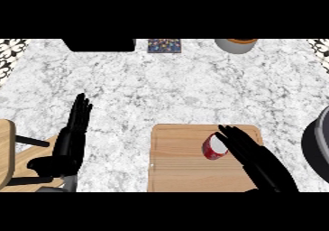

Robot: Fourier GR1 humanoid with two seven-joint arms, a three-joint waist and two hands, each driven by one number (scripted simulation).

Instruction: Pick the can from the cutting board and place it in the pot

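Note:
A red can [213,148] with a white top stands upright on the wooden cutting board [176,158], right of the board's middle. My right hand [250,155] reaches over the board with straight fingers, its fingertips touching the can's right side and partly hiding it. The dark pot [321,144] shows only as a curved rim at the right edge. My left hand [72,135] rests open at the left, fingers pointing up, well away from the board.
A wooden object with dark legs [3,153] sits at the left edge under my left forearm. At the counter's back stand a black box [100,44], a patterned packet [165,45] and a grey bowl [236,45]. Bare marble lies between them and the board.

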